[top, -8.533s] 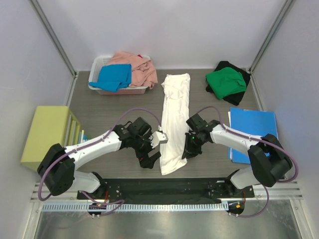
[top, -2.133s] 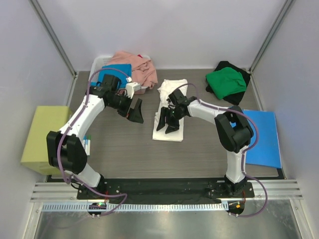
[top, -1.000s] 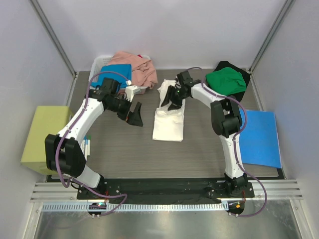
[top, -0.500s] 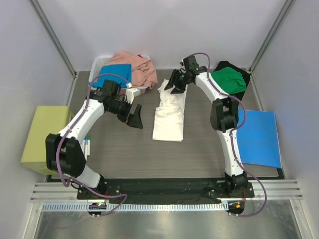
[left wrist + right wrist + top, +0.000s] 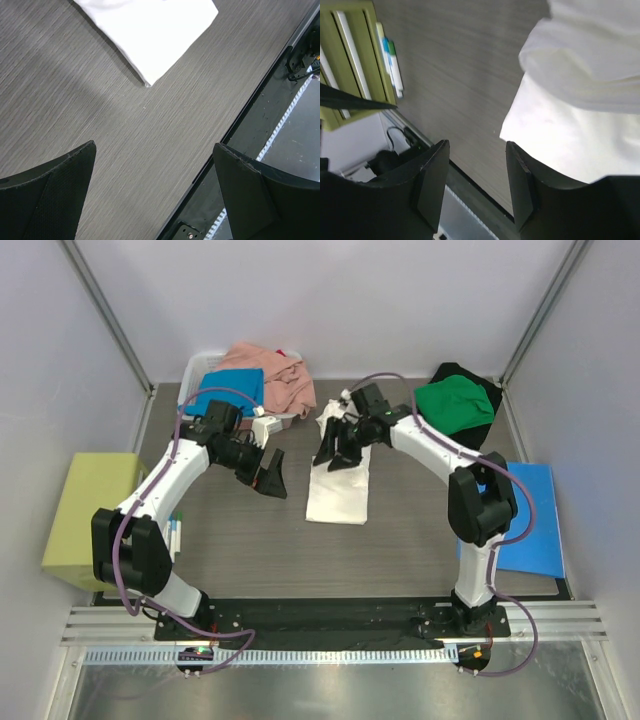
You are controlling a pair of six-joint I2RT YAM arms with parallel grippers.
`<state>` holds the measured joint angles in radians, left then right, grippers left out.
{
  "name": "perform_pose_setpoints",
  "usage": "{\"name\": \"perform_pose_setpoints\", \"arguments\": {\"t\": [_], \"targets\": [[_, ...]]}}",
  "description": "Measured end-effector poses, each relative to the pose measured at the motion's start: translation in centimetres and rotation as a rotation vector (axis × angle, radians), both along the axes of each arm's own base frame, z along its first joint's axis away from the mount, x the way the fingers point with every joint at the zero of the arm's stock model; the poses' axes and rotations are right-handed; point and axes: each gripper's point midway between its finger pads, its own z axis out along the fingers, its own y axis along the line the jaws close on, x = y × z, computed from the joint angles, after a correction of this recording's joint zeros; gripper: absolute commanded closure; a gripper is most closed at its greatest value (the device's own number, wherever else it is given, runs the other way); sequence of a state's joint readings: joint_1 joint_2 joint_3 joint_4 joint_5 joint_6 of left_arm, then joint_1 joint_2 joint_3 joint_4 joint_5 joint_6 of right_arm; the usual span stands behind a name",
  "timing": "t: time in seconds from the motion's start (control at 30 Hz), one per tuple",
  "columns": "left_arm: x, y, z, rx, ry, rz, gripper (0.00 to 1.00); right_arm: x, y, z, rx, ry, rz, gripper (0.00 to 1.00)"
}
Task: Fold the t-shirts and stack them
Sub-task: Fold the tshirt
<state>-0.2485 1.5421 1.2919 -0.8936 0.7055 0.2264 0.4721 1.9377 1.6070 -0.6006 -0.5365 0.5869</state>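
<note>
The white t-shirt (image 5: 340, 492) lies partly folded on the tabletop (image 5: 250, 540); the left tool (image 5: 270, 478) is wide open and the right tool (image 5: 335, 453) half open, both empty. The blue t-shirt (image 5: 230, 395) and pink t-shirt (image 5: 280, 375) in the basket (image 5: 193, 370) are not folded.

Open table (image 5: 300, 552) lies before the white t-shirt (image 5: 340, 495).

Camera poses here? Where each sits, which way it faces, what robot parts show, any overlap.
Top external: above and behind the bases, looking down on the table; both whole arms show, left gripper and right gripper included.
Left wrist: on the left arm, looking down at bare table; its open fingers at the bottom corners.
Right wrist: on the right arm, looking down between its open fingers.
Shared: both wrist views catch the white t-shirt, the left only a corner.
</note>
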Motion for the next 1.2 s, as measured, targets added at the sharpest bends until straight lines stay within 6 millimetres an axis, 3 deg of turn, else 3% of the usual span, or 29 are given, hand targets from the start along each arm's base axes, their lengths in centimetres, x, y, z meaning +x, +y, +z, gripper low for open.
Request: {"name": "perform_pose_setpoints", "arguments": {"t": [0.17, 0.43, 0.57, 0.73, 0.93, 1.2], "targets": [[0.3, -0.1, 0.2, -0.004, -0.005, 0.0, 0.0, -4.8, 2.3, -3.8, -0.036, 0.089, 0.106, 0.46], [0.3, -0.1, 0.3, -0.004, -0.006, 0.0, 0.0, -4.0, 1.6, -8.9, -0.091, 0.158, 0.087, 0.46], [0.3, -0.1, 0.3, -0.004, -0.006, -0.001, 0.0, -2.6, 1.4, -10.2, -0.105, 0.169, 0.067, 0.46], [0.3, -0.1, 0.3, -0.006, -0.006, -0.002, 0.0, 0.4, 1.3, -9.9, -0.084, 0.137, 0.037, 0.47], [0.3, -0.2, 0.3, -0.007, -0.007, -0.004, 0.0, 5.2, -0.4, -9.0, -0.051, 0.086, -0.037, 0.48], [0.3, -0.1, 0.3, -0.005, -0.014, -0.012, 0.0, 8.4, -2.5, -10.7, -0.024, 0.118, -0.103, 0.5]]}}
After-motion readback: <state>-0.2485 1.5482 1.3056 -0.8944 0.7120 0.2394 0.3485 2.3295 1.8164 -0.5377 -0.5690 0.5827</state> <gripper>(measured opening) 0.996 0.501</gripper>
